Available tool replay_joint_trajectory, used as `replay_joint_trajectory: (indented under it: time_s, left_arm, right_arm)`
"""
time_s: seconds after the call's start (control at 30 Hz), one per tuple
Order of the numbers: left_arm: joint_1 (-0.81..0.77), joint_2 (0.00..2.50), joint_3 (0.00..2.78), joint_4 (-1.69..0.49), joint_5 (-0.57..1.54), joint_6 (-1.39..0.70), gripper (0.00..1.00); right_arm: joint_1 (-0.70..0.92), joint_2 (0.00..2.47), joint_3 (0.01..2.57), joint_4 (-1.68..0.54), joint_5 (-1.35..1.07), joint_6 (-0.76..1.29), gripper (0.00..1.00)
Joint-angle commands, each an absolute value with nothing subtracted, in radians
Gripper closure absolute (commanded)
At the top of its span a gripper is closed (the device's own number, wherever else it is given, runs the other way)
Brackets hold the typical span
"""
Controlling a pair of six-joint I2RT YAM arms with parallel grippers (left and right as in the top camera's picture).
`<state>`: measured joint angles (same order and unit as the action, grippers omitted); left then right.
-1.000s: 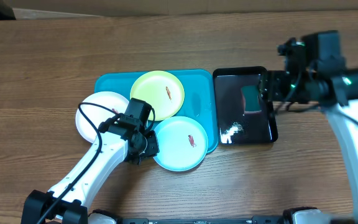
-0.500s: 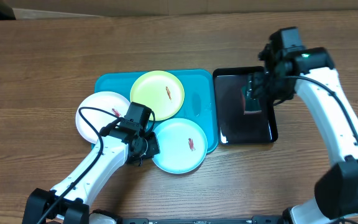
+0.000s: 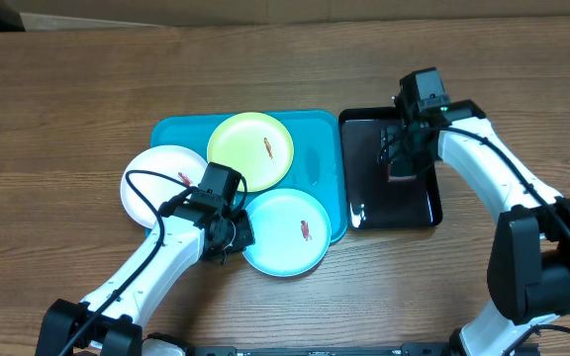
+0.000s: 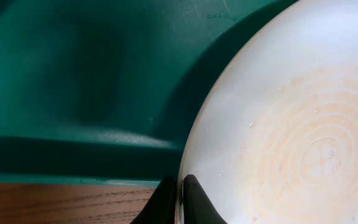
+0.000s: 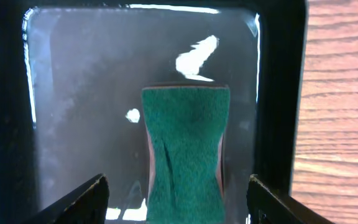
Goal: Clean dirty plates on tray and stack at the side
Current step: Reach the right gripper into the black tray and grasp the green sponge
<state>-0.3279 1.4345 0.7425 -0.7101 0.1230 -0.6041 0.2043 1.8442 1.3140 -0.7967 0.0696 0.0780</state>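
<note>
The turquoise tray (image 3: 317, 148) holds the yellow-green plate (image 3: 250, 150). The white plate (image 3: 156, 180) hangs over the tray's left edge. The light blue plate (image 3: 287, 229) hangs over its front edge. Each plate has a small reddish smear. My left gripper (image 3: 234, 235) is shut on the left rim of the light blue plate; the left wrist view shows the rim (image 4: 191, 155) pinched between the fingertips (image 4: 194, 199) above the tray (image 4: 73, 74). My right gripper (image 5: 176, 205) is open, its fingers wide apart on both sides of a green sponge (image 5: 185, 149), not touching it.
The sponge lies in a glossy black tray (image 3: 369, 198) just right of the turquoise tray; the tray's wet floor also shows in the right wrist view (image 5: 79, 93). Bare wooden table (image 3: 67, 99) lies around both trays. A cable (image 3: 132, 178) loops beside the left arm.
My right arm has swung left and down over the black tray, bringing the open gripper over the sponge. The left arm and the plates have barely moved.
</note>
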Motion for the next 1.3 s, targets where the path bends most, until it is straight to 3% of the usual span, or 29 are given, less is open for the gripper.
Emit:
replay_joint_trajectory:
  time_s: [0.0, 0.83, 1.0, 1.07, 1.13, 1.27]
  left_arm:
    - [-0.336, 1.435, 0.737, -0.709, 0.132, -0.61, 0.91]
    - [-0.336, 1.435, 0.737, -0.721, 0.132, -0.61, 0.9]
    - [-0.336, 1.435, 0.737, -0.72, 0.131, -0.61, 0.89]
    - [-0.336, 1.435, 0.737, -0.72, 0.131, -0.61, 0.89]
    - [-0.336, 1.435, 0.737, -0.72, 0.131, -0.61, 0.89]
    - [-0.336, 1.435, 0.737, -0.719, 0.131, -0.61, 0.86]
  right_arm:
    - [0.203, 1.849, 1.261, -0.748, 0.077, 0.079, 0.29]
    - [0.202, 1.863, 1.098, -0.502, 0.078, 0.079, 0.39]
    - [0.202, 1.863, 1.098, -0.502, 0.077, 0.079, 0.51]
    - [0.202, 1.863, 1.098, -0.501, 0.076, 0.079, 0.6]
    - [0.202, 1.863, 1.106, -0.504, 0.071, 0.08, 0.78]
    - [0.202, 1.859, 1.166, -0.553, 0.001, 0.079, 0.8]
